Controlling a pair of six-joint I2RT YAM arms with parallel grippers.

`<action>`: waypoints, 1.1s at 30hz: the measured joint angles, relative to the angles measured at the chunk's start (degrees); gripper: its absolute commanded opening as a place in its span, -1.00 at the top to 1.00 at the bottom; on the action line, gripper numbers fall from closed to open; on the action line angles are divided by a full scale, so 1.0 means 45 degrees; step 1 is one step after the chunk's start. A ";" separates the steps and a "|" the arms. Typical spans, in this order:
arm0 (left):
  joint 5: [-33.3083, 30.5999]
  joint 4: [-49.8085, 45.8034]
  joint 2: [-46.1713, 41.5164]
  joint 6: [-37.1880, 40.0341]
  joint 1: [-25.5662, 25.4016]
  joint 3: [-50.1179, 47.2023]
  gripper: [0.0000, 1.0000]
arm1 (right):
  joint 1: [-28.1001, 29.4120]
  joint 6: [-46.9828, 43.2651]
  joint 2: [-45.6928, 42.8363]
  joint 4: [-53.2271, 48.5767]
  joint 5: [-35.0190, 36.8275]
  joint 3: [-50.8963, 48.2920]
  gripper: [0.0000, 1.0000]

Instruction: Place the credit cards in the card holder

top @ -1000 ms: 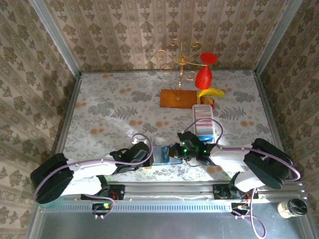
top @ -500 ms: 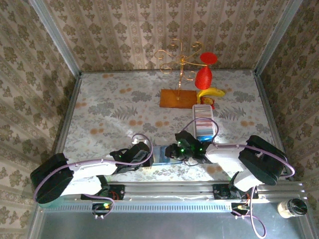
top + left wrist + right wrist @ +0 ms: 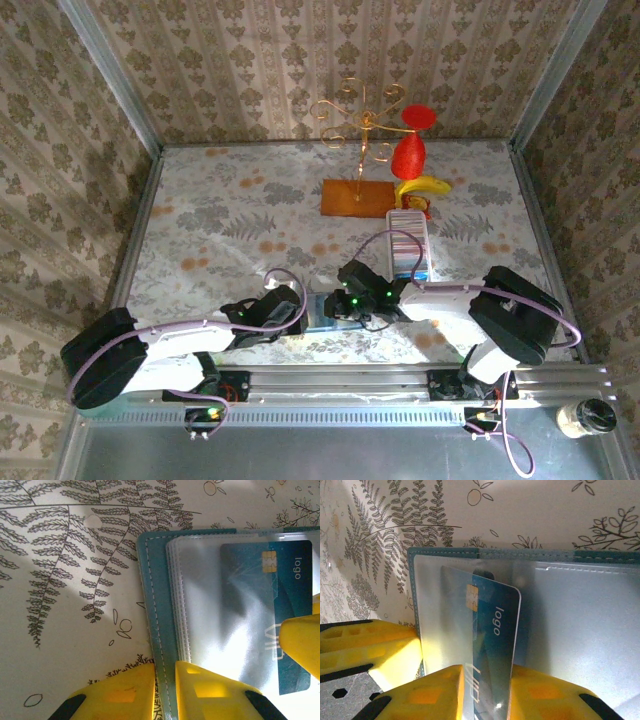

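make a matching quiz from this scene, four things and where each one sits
1 dark blue plastic credit card with a chip
2 teal stitched card holder
3 long white rectangular tray
4 yellow curved banana

a packed with a row of cards
b edge between the left pincer's parted fingers
c beside the red object
d standing inside the right pincer

Pairs: 1-d, 2-b, 3-a, 4-c

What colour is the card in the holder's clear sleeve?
Dark blue card, gold chip, white lettering; the left wrist view shows it best.
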 measured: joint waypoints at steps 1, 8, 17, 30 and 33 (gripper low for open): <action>0.0000 0.0000 0.0000 0.0000 0.0000 0.0000 0.63 | 0.0005 -0.0034 0.0000 -0.0092 0.0024 0.0034 0.39; -0.0005 -0.0005 0.0000 0.0000 0.0000 0.0000 0.64 | 0.0010 -0.0369 -0.0010 -0.0821 0.0389 0.0204 0.71; 0.0000 -0.0005 0.0000 0.0000 0.0000 0.0000 0.65 | 0.0199 -0.0374 0.0151 -0.0937 0.0384 0.0656 0.72; -0.0005 -0.0005 0.0000 0.0000 0.0000 0.0000 0.67 | 0.0379 -0.0495 0.0267 -0.1593 0.0724 0.0865 0.60; -0.0005 -0.0005 0.0000 0.0000 0.0000 0.0000 0.67 | 0.0379 -0.0578 0.0272 -0.1685 0.0758 0.0869 0.65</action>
